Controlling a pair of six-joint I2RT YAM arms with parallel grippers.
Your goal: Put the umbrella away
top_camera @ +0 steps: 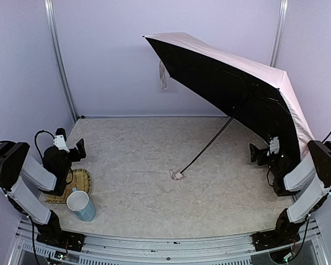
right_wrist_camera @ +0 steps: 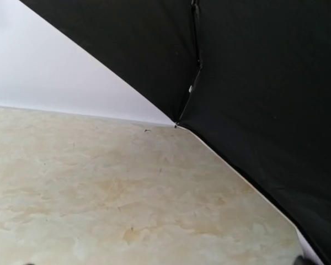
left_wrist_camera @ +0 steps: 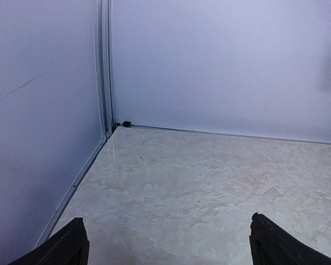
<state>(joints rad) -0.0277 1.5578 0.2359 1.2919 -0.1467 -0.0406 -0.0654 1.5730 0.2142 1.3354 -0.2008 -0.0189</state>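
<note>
The umbrella [top_camera: 237, 94] stands wide open, well apart from the blue mug [top_camera: 81, 205], across the bench [top_camera: 132, 149] to the mug's right. Its small pink handle [top_camera: 178, 175] rests on the bench on the side nearer the mug, and the canopy leans away with its rim down by the right arm. I'd judge it light but awkward: the fabric is soft, the ribs look thin and easy to bend, and the whole thing could swing or roll if nudged. The thin black shaft [top_camera: 209, 144] is the stiff part and looks the safest place to pinch, just up from the handle. The left tool [left_wrist_camera: 168, 248], just beyond the mug, is spread wide with nothing between its fingers [left_wrist_camera: 66, 248]. The right tool [top_camera: 257, 153], far from the mug under the canopy, is spread wide and empty too. The bench is pale, mottled and looks smooth; a woven mat [top_camera: 83, 179] lies just behind the mug, and plain lilac walls [top_camera: 110, 61] close in on 3 sides
</note>
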